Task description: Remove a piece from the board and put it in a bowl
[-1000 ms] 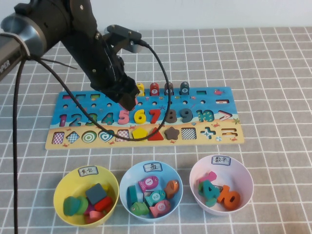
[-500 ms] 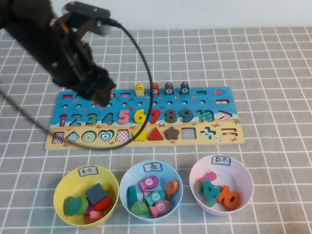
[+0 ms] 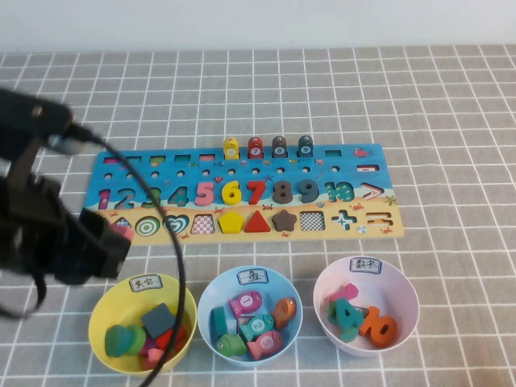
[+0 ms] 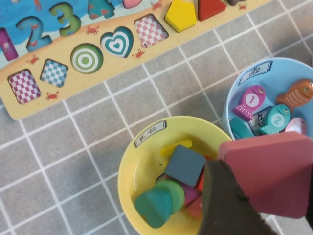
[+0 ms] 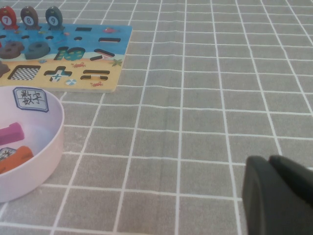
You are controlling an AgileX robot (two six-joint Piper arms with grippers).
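Nearly there — we carry the piece [image 4: 274, 171] toward the yellow bowl [image 3: 105, 310].
Left gripper [image 4: 264, 196] fingers clamp it above the rim for release; right gripper [image 5: 279, 193] rests low over the desk, fingers together.

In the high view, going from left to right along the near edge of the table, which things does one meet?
Left claw holding the pink piece, above the yellow bowl → light blue bowl → pale pink bowl. The right claw appears only in its wrist view, above bare cloth.

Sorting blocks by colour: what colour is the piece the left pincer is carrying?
Pink. The piece, held in the left pincer above the yellow bowl, shows best in the left wrist view.
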